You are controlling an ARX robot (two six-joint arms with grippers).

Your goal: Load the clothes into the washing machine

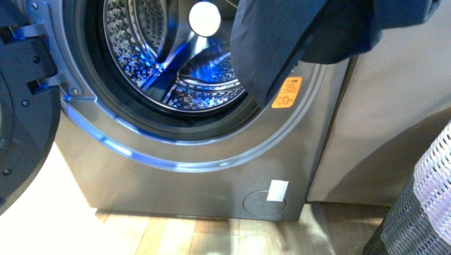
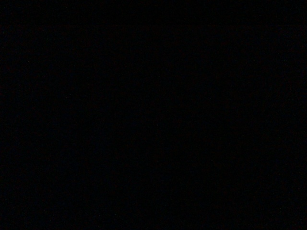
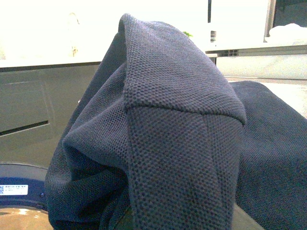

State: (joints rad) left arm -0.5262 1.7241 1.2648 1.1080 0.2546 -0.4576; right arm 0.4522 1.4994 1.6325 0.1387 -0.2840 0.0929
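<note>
The navy-blue clothes (image 1: pixel 287 37) hang from the top right of the front view, draped over the right side of the washing machine's (image 1: pixel 186 180) open porthole. The hanging tip reaches down beside the yellow-orange sticker (image 1: pixel 287 92). The shiny perforated drum (image 1: pixel 159 58) is open behind it. In the right wrist view the clothes (image 3: pixel 182 143) fill the picture and hide the jaws; my right gripper is shut on the fabric. The left wrist view is dark. Neither gripper itself shows in the front view.
The machine's dark open door (image 1: pixel 24 106) stands at the left. A plain grey-brown cabinet (image 1: pixel 393 122) is to the right of the machine. A woven basket (image 1: pixel 420 207) sits at the lower right. A white tag (image 1: pixel 277 190) is on the machine's lower front.
</note>
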